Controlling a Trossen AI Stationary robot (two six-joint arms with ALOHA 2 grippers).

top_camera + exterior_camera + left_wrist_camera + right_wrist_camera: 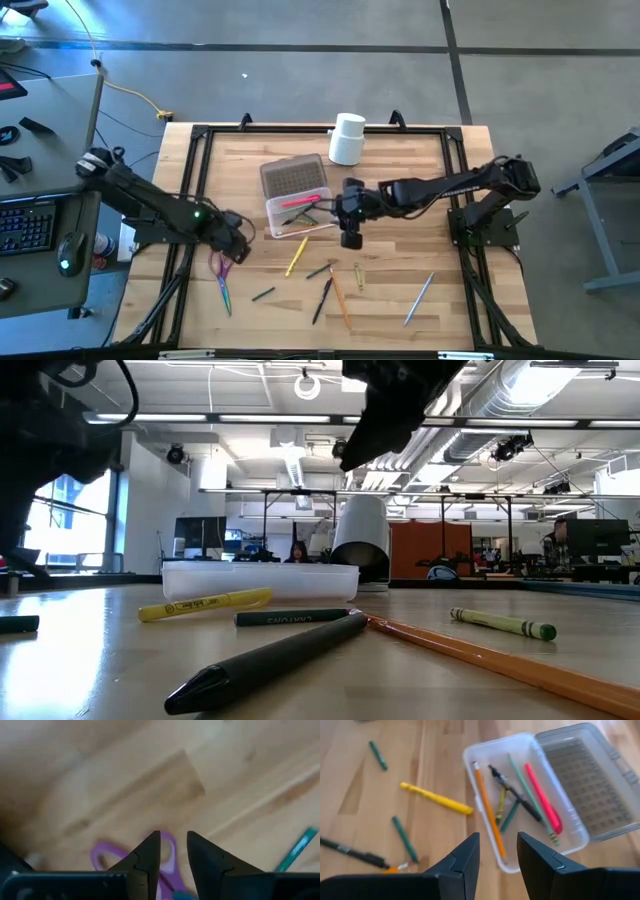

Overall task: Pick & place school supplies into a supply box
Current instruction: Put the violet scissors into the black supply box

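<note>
The box (520, 795) lies open just ahead of the right gripper (497, 855), whose fingers are spread and empty; several pens and pencils already lie inside; the yellow marker (437, 798) and other pens remain on the table (400, 300); the left gripper (172, 855), fingers parted, hangs over the scissors (167, 852); roughly half remains, I'd say

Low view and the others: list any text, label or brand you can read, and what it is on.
"CRAYONS", printed upside down and only just legible, on the dark green crayon.
Dark print on the yellow highlighter: too blurred to read.
Print on the light green crayon: too blurred to read.
White print on the black pen in the right wrist view: too small to read.
Nothing readable in the high or left wrist views.
</note>
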